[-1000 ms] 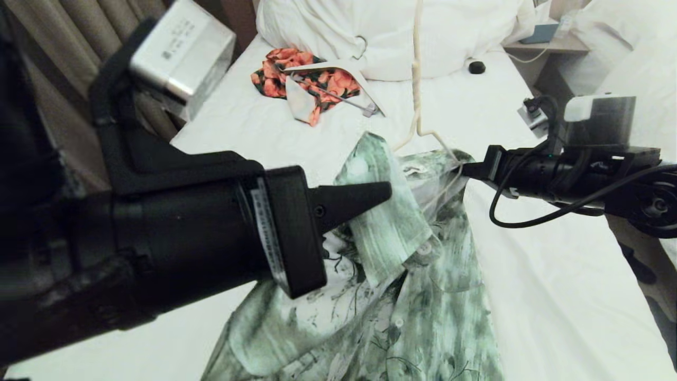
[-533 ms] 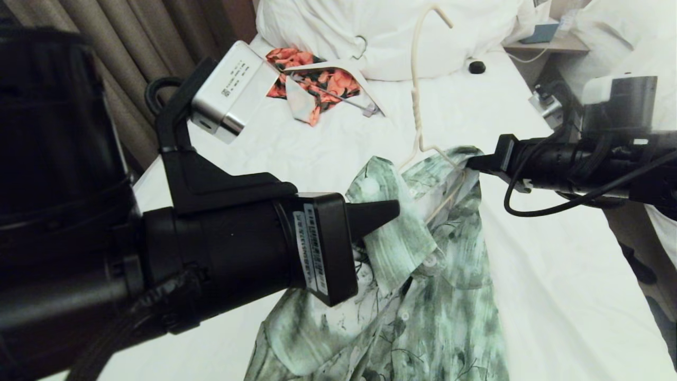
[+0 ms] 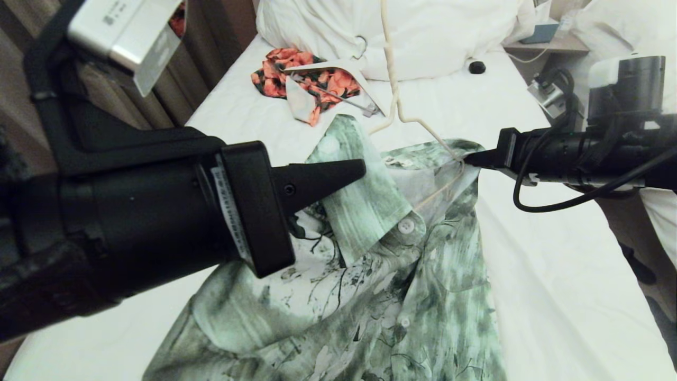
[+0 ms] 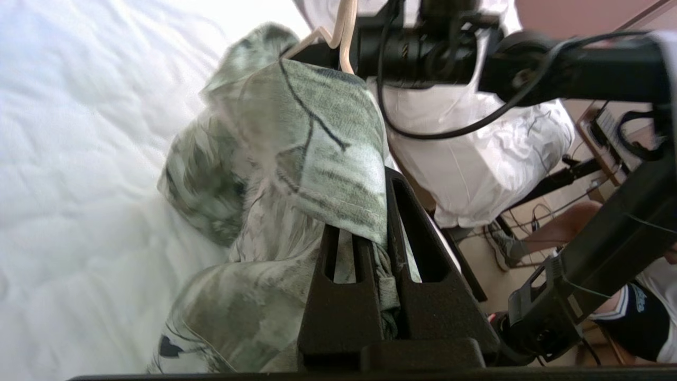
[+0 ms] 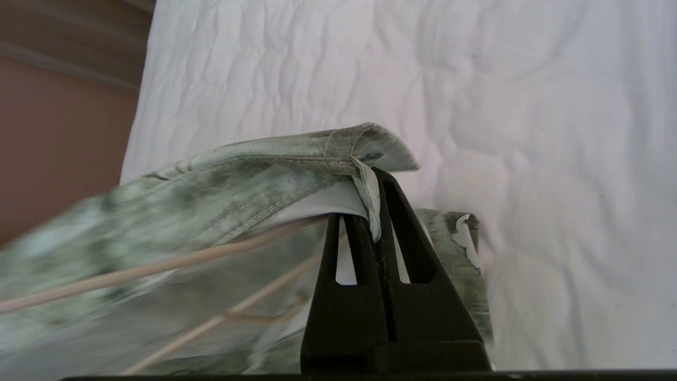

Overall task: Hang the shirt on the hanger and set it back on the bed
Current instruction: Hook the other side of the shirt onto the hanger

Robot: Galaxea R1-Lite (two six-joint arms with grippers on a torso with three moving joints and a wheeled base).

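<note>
Head view, shirt: thin, mottled green-and-white shirt (image 3: pixel 370 296) with dark branch lines and small white buttons, lifted at the collar and trailing in soft folds down onto the bed (image 3: pixel 555 286).
Hanger: slim cream wire hanger (image 3: pixel 402 114), triangular frame tucked inside the shirt's neck, its outline showing through the thin cloth, the slender stem rising out of the top of the picture.
Left pincer: left pincer (image 3: pixel 354 172), matte black tapered fingers pressed together on a fold of the shirt's front beside the collar.
Right pincer: right pincer (image 3: pixel 470 159), pinched shut on the stitched collar edge at the far shoulder, right by the hanger's wire.
Bed: smooth white sheet, lightly wrinkled, with bunched white bedding (image 3: pixel 423 32) at its head.
Other garment: crumpled orange-red floral garment (image 3: pixel 307 79) under a flat white hanger (image 3: pixel 338 66), near the bedding, well apart from the shirt.
</note>
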